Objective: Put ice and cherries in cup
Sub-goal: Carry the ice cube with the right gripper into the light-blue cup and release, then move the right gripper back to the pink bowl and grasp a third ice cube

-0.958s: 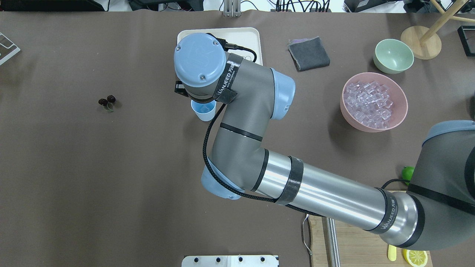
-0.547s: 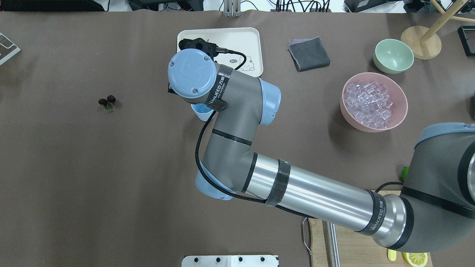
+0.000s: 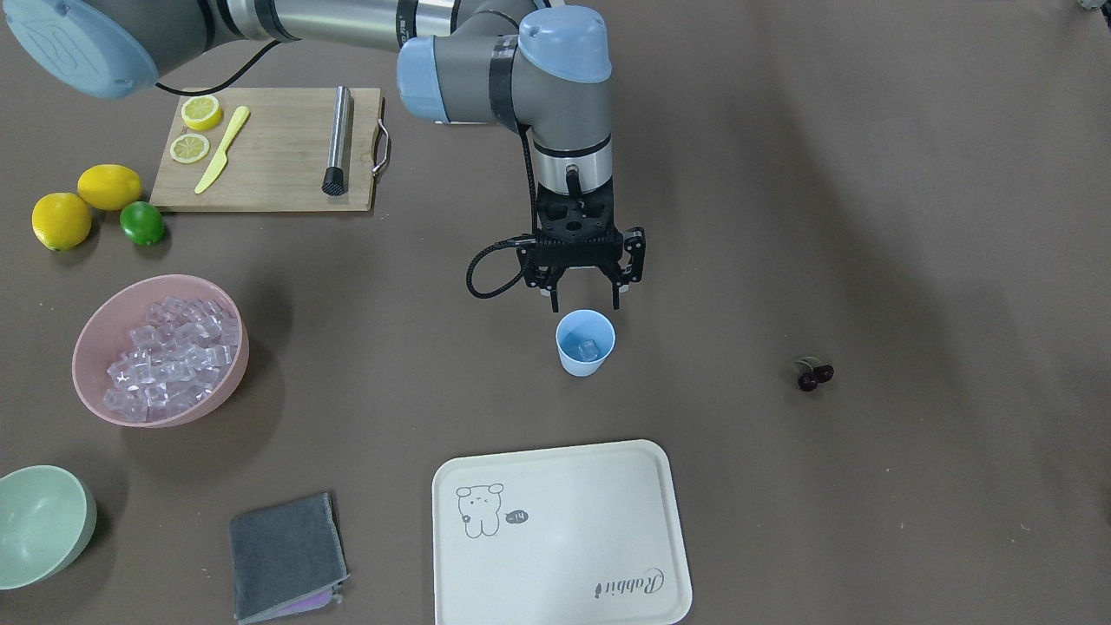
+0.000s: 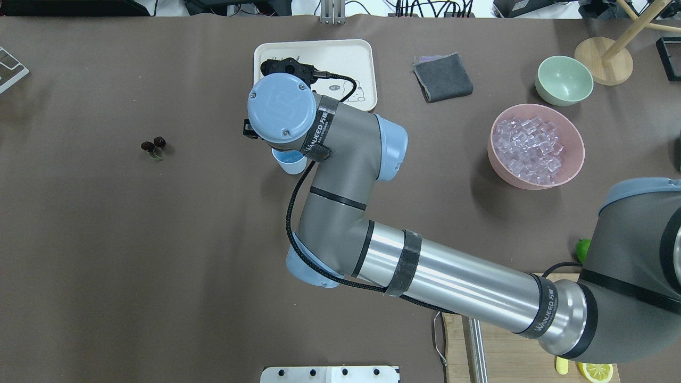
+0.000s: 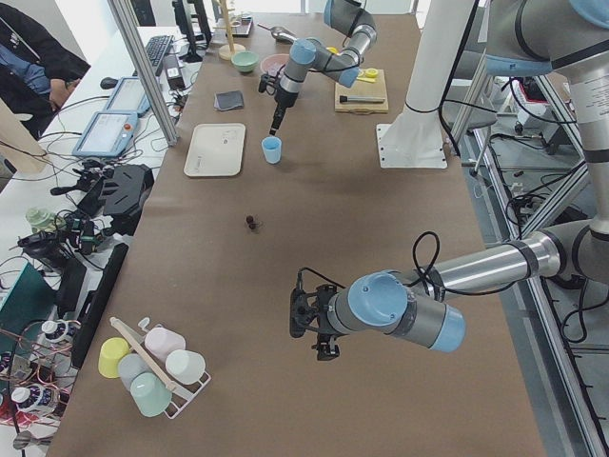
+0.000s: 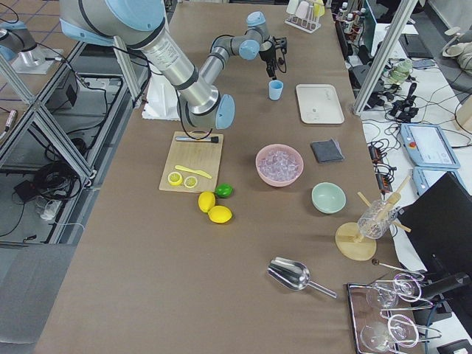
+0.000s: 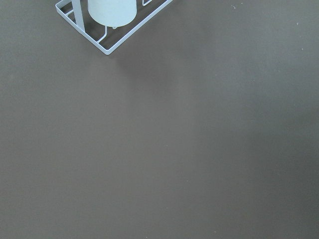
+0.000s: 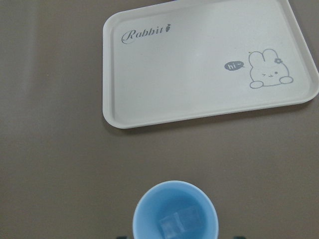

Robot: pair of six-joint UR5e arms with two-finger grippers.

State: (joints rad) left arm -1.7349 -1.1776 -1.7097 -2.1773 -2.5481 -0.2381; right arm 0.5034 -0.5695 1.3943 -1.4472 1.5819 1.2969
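Observation:
The light-blue cup (image 3: 585, 343) stands upright mid-table with one clear ice cube (image 3: 588, 349) inside, also seen from the right wrist as the cup (image 8: 174, 211) and the cube (image 8: 180, 221). My right gripper (image 3: 585, 302) hangs open and empty just above and behind the cup's rim. More ice fills the pink bowl (image 3: 161, 347). The cherries (image 3: 814, 374) lie alone on the bare table, well away from the cup. In the overhead view my wrist covers most of the cup (image 4: 290, 162). My left gripper (image 5: 324, 348) hovers over bare table far off; I cannot tell whether it is open or shut.
A white tray (image 3: 555, 529) lies just beyond the cup. A grey cloth (image 3: 282, 555), a pale green bowl (image 3: 43, 521), a cutting board (image 3: 269, 165) with lemon slices, and a lime (image 3: 141, 223) sit on my right side. A wire cup rack (image 7: 114, 30) stands near the left gripper.
My right wrist has drawn back off the tray toward my base, drifted left and then a little right, staying over the cup. Cup and cherries have not moved.

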